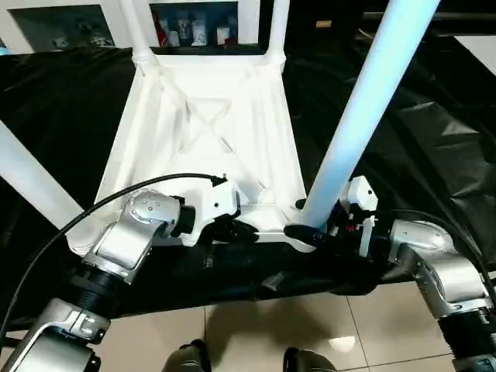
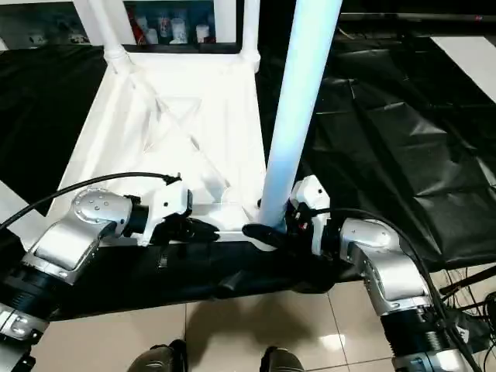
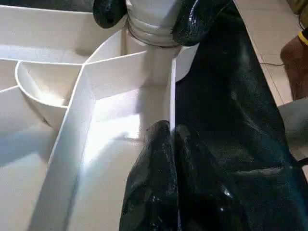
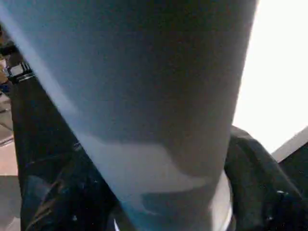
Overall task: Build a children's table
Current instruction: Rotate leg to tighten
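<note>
From the head cameras I see the table top (image 1: 209, 132) lying ribs-up on black sheeting (image 1: 434, 132) over a tiled floor (image 1: 310, 325), shelves (image 1: 194, 27) at the far wall. My right gripper (image 1: 310, 232) clamps the near-right leg (image 1: 364, 116) at its socket. Left wrist: my left gripper (image 3: 166, 139) pinches the top's near rim. Right wrist: the leg between my fingers (image 4: 260, 178). I can read no writing.
</note>
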Controlling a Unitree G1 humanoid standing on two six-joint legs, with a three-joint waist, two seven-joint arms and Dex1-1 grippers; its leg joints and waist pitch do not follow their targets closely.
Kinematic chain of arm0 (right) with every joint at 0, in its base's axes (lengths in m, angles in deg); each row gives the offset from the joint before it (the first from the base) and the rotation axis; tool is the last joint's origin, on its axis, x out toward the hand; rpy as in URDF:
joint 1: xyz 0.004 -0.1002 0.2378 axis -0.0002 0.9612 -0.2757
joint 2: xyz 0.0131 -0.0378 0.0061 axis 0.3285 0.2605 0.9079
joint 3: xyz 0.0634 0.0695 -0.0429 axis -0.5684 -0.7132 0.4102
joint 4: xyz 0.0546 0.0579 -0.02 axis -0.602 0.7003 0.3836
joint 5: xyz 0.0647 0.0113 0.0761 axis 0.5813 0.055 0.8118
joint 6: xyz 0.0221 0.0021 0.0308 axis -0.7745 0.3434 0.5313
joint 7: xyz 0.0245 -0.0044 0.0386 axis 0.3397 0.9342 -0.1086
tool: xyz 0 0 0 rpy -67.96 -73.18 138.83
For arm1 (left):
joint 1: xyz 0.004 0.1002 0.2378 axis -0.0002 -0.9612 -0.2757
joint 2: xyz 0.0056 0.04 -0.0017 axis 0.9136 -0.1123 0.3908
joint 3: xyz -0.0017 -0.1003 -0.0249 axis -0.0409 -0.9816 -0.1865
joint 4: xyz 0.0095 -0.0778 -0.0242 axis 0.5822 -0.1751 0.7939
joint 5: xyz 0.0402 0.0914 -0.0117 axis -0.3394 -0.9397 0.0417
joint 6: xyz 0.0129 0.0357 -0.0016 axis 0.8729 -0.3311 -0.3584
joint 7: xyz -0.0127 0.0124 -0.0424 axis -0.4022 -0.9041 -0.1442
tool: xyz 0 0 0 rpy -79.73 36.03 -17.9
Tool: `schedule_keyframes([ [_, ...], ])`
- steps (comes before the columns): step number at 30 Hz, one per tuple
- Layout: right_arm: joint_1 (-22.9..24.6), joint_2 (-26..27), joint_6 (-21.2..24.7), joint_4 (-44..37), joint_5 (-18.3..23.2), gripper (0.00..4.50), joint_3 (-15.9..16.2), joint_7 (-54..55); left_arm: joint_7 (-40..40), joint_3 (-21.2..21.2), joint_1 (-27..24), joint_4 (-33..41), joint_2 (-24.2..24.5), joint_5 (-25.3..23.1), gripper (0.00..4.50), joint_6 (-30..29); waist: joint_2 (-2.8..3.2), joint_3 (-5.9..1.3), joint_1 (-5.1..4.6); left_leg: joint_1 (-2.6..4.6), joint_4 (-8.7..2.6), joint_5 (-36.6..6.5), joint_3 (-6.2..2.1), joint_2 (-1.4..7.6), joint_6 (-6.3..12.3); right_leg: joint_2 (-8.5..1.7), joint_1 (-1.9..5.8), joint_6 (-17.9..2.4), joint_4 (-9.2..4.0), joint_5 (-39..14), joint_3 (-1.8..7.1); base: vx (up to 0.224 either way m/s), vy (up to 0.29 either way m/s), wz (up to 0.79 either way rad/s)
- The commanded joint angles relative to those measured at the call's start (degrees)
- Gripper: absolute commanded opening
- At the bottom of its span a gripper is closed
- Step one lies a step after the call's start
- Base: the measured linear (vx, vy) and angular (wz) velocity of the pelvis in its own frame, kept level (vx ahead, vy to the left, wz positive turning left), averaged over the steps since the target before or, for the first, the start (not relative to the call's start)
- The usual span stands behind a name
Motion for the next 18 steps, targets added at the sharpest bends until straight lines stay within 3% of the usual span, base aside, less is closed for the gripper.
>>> schedule_keyframes([
  [1,-0.39,0.52,0.15,-1.97,0.82,2.7,1.4,-2.01,0.63,3.41,-1.97,-1.47,-0.96,-0.34,0.0,-0.89,-0.6,-3.81,-0.03,1.74,-2.69,-4.93,-0.61,1.9,8.69,-1.71,2.62,-17.95,-2.4,3.51,1.27,0.0,0.0,0.0],
  [8,-0.33,-0.09,-0.99,-1.54,-0.88,2.63,1.83,-1.0,0.79,3.24,-1.93,-1.58,-0.72,-0.57,0.0,-0.84,-0.64,-3.72,-0.06,1.71,-2.65,-4.75,-0.6,1.85,8.89,-1.68,2.6,-17.87,-2.39,3.9,1.27,0.0,0.0,0.0],
  [11,0.0,-0.02,1.45,-2.41,0.69,3.32,1.43,-1.55,0.71,3.17,-1.92,-1.67,-0.78,-0.62,0.0,-0.81,-0.6,-3.68,-0.06,1.73,-2.67,-4.8,-0.61,1.86,8.95,-1.65,2.6,-17.93,-2.39,3.82,1.26,0.0,0.0,0.0],
  [18,0.67,-0.32,0.99,-3.01,-0.17,3.76,1.61,-0.8,0.82,3.22,-1.88,-1.98,-0.78,-0.7,0.0,-0.65,-0.55,-3.62,-0.11,1.73,-2.73,-5.68,-0.64,1.88,8.44,-1.71,2.57,-17.73,-2.52,2.47,1.26,0.0,0.0,0.0],
])
